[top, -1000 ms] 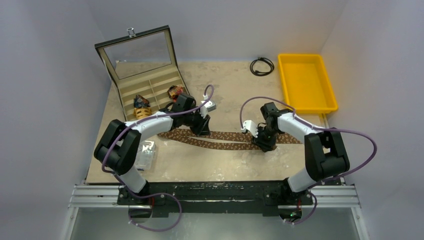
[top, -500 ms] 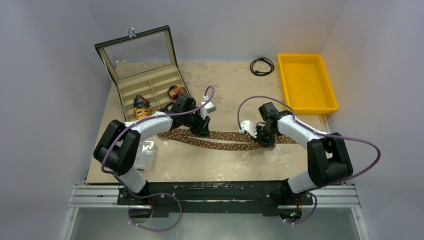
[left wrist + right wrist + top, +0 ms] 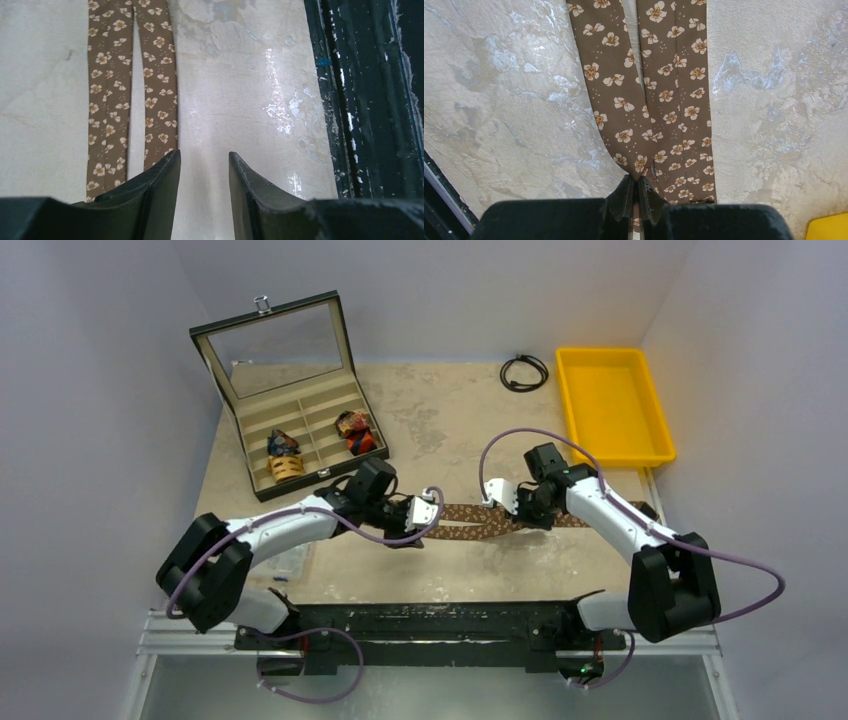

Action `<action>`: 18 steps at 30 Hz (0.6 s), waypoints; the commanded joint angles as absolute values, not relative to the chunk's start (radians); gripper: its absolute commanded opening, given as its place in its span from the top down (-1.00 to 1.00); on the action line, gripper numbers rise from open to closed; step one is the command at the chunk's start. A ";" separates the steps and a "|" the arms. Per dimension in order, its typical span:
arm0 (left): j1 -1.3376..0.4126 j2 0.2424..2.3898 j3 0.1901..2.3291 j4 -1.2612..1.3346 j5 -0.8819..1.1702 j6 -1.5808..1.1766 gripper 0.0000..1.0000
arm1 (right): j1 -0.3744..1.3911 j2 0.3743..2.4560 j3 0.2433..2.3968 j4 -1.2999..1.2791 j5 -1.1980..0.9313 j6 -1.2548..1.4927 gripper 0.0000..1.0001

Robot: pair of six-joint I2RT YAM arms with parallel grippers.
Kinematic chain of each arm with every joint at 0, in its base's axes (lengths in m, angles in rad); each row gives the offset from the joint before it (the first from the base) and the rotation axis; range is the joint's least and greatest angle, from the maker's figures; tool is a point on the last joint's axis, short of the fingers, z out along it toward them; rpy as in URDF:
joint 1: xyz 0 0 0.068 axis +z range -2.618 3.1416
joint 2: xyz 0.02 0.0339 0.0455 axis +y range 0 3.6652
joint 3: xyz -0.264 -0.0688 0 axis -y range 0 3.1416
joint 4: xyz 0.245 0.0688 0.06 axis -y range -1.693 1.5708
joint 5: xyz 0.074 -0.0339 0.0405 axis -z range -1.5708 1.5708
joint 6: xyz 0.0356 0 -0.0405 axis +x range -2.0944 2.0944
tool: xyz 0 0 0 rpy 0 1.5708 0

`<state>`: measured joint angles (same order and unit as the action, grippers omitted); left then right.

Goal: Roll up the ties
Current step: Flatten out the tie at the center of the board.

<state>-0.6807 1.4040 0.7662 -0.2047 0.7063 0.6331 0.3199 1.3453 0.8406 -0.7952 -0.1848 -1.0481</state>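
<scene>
Having closed on tie (image 3: 674, 100), right pincer (image 3: 636, 187)

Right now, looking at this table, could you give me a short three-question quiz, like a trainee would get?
1. True or false: the left fingers are gripping the brown tie.
2. How many rolled ties sit in the box?
3. What do the right fingers pinch? A. nothing B. the brown tie C. a rolled tie
Key: 1 false, they are open beside it; 2 four; 3 B.
</scene>
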 commanded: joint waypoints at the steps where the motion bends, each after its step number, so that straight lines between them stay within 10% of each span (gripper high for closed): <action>1: -0.717 1.496 0.778 -0.108 0.695 0.727 0.21 | 0.322 1.313 0.831 -0.794 -0.191 -1.067 1.00; 18: -0.721 1.656 0.794 0.117 0.586 0.652 0.23 | 0.322 1.292 0.841 -0.781 -0.204 -1.066 1.00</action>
<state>-0.7170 1.6547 0.7769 0.0353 0.5911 0.6689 0.3199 1.3125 0.8406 -0.7918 -0.1822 -1.0523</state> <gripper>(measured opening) 0.392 0.008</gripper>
